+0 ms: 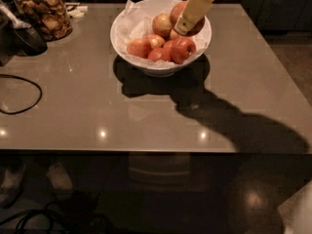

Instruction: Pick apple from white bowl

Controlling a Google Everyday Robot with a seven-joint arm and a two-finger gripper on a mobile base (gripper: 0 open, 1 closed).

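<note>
The white bowl (pixel 157 70) stands at the back middle of the table, lined with crinkled white paper and holding several apples. My gripper (pixel 188 25) reaches down from the top edge over the bowl's right rear. It is shut on the pinkish-red apple (pixel 177 9), which hangs just above the other apples. One cream finger (pixel 191 11) crosses the front of the apple and the other finger is hidden behind it. A deeper red apple (pixel 183 49) and a pale one (pixel 162 24) lie in the bowl below.
A glass jar of brown snacks (pixel 43 12) stands at the back left, with a dark utensil (pixel 24 33) beside it. A black cable (pixel 22 95) loops on the left of the table (pixel 146 126). The arm's shadow runs across the right.
</note>
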